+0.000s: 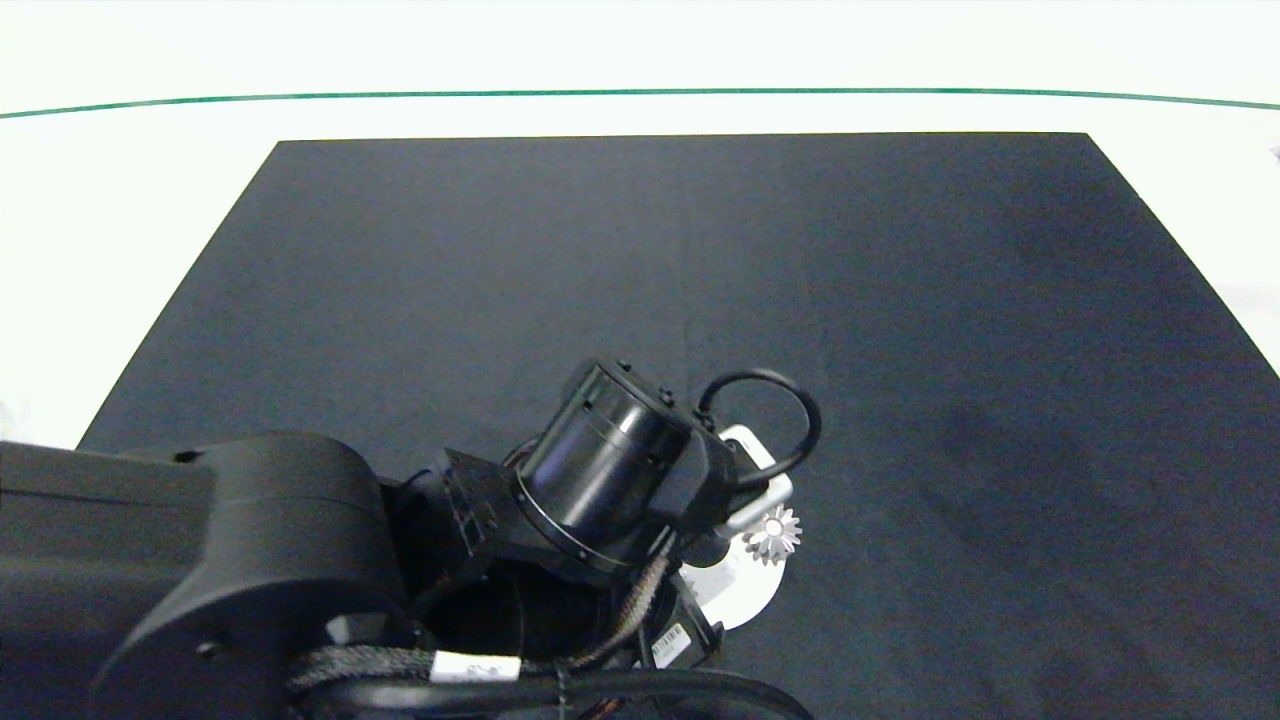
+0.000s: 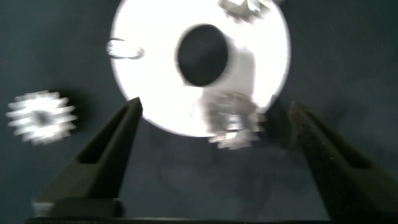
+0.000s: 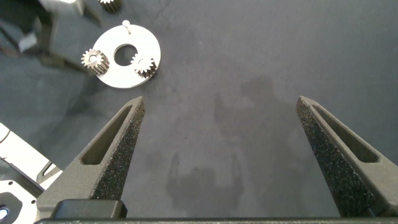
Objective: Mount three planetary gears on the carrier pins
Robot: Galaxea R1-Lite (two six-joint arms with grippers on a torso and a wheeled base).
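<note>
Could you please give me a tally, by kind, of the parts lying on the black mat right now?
Gears on the disc: 2
Gears loose on the mat: 1
Bare pins: 1
White disc: 1
Total: 5

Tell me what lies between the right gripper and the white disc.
Only bare black mat. The right wrist view shows nothing between the open right gripper and the white disc.
</note>
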